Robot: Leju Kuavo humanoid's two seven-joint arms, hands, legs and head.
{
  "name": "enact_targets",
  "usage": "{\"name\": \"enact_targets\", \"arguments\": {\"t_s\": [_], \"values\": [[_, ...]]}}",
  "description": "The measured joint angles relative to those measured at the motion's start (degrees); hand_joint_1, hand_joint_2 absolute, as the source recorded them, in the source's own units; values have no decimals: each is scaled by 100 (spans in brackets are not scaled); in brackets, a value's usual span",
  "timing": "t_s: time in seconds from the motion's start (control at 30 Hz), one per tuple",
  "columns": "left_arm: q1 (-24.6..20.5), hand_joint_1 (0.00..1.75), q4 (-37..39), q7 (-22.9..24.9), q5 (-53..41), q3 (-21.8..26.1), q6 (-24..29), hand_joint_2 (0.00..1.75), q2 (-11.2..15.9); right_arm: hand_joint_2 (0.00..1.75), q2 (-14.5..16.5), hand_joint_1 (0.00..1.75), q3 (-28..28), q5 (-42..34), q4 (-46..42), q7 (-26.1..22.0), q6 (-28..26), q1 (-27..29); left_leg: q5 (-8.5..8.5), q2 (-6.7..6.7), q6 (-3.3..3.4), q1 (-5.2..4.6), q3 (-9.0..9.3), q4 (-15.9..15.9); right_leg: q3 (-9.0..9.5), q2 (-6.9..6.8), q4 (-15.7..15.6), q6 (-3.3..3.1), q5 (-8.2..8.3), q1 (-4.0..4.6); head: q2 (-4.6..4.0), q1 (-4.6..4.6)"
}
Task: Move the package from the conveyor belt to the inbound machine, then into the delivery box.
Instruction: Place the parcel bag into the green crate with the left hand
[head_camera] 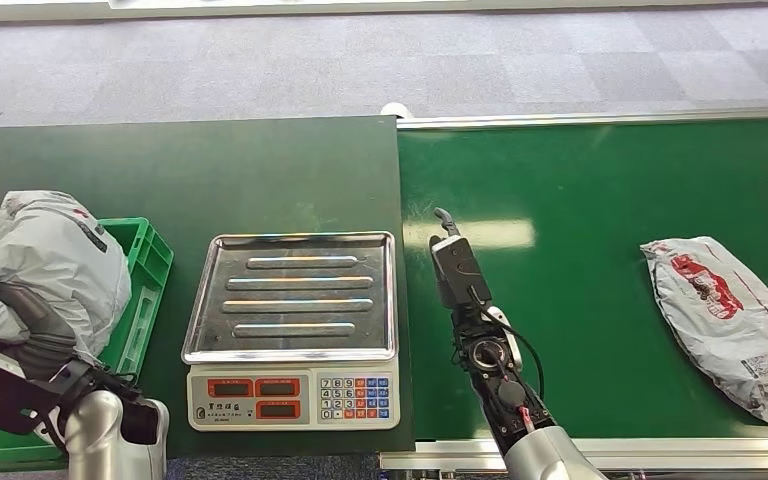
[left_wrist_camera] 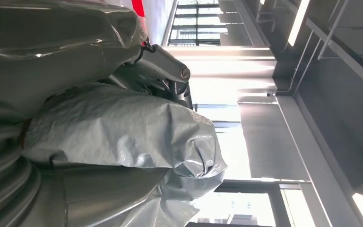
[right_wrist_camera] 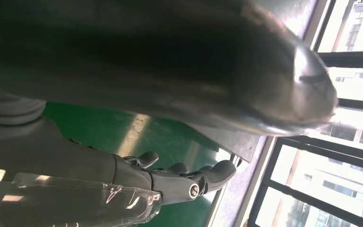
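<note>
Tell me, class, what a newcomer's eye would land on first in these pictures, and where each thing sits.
First, the crumpled grey package that the left hand holds over the green crate at the table's left. Next, the shiny steel scale in the middle, its tray bare. A second grey package lies on the green conveyor belt, right of the empty right hand.
</note>
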Motion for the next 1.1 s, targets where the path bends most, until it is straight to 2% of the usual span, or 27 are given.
{"name": "enact_targets", "arguments": {"t_s": [0.4, 0.83, 0.97, 1.0, 1.1], "values": [[-197, 175, 416, 0, -27, 897, -1, 175, -23, 0, 8, 0, -2, -30, -268, 69, -26, 143, 0, 1, 0, 0, 0, 0, 0, 0, 0, 0, 0, 0, 0, 0], [-194, 175, 496, 0, -118, 1489, 0, 175, -52, 0, 15, 0, 1, 3, -295, 43, 19, 154, 0, 0, 0, 0, -1, -1, 1, 0, 0, 0, 0, 0, 0, 1], [-194, 164, 493, -2, -180, 1592, 0, 175, -55, 0, 15, 0, 3, -3, -286, 16, 17, 143, 0, 0, 0, 0, -1, -1, 1, 0, 0, 0, 0, 0, 0, 1], [-195, 155, 493, -2, -185, 1619, 0, 131, -55, 0, 17, 0, 4, -7, -278, 6, 15, 135, 0, 0, 0, 0, -1, -1, 1, 0, 0, 0, 0, 0, 0, 1], [-196, 43, 485, -2, -190, 1702, 0, 0, -55, 0, 29, 0, 7, -35, -241, -37, -11, 92, 0, 0, 0, 0, -1, -1, 1, 0, 0, 0, 0, 0, 0, 1]]}}
